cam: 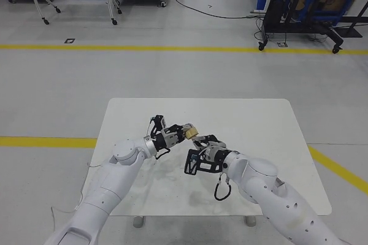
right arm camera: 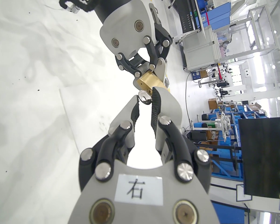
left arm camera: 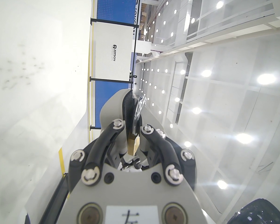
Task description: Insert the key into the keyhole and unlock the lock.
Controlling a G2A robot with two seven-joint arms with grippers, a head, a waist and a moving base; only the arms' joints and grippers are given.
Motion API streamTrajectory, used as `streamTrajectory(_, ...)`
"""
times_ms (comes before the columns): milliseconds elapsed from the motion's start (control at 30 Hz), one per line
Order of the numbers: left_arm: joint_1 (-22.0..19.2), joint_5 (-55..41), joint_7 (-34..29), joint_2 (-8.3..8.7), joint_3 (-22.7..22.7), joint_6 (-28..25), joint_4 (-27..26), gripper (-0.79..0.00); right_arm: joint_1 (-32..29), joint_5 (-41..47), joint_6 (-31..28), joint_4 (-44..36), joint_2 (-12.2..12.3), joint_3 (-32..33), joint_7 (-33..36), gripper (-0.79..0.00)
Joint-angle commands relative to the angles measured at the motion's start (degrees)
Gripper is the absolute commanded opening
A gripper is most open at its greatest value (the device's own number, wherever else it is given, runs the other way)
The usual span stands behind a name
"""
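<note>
The lock [right arm camera: 146, 82], judged heavy, stiff and smooth, was pinched in the left jaws; the thin, slippery key [right arm camera: 144, 98] was pinched by its flat head in the right jaws.

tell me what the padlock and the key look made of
Padlock: probably brass, going by its golden-yellow body with a soft satin sheen. Key: a silvery metal, maybe steel or nickel-plated brass; its head throws bright, mirror-like glints. Which exactly, the look leaves open.

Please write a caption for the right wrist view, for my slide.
Right gripper holds the key at the brass padlock gripped by the left gripper.
</note>
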Motion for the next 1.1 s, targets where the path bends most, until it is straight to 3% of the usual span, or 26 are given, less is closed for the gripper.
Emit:
streamTrajectory(0,0.0,0.1,-0.1,-0.02,0.0,-0.1,0.0,-0.785,-0.1,0.2,0.6,0.1,-0.1,0.0,0.2,-0.785)
streamTrajectory(233,0.0,0.7,-0.4,-0.12,0.1,-0.6,-0.2,-0.785,-0.4,8.5,2.0,2.4,-0.8,1.4,-0.3,-0.785)
streamTrajectory(533,0.5,1.5,0.2,-0.06,-0.6,-3.2,-0.8,-0.785,-2.7,26.5,1.8,7.8,-1.0,7.3,-12.1,-0.785)
streamTrajectory(767,1.0,2.0,0.3,-0.02,-1.0,-4.7,-1.5,-0.785,-3.7,29.2,-1.3,9.6,-0.7,9.3,-16.4,-0.785)
streamTrajectory(800,1.1,2.0,0.3,-0.01,-1.0,-4.8,-1.5,-0.785,-3.7,29.0,-1.7,9.5,-0.6,9.3,-16.6,-0.474)
streamTrajectory(833,1.1,2.0,0.3,-0.01,-1.1,-4.8,-1.6,-0.785,-3.8,28.9,-1.9,9.5,-0.6,9.3,-16.8,-0.228)
streamTrajectory(900,1.2,2.1,0.4,0.01,-1.2,-4.8,-1.6,-0.785,-4.0,28.5,-2.3,9.4,-0.5,9.7,-17.2,0.000)
streamTrajectory(1067,1.2,3.1,1.8,0.11,-1.7,-4.9,-1.6,-0.785,-6.5,28.4,-2.0,8.4,0.0,12.9,-20.1,0.000)
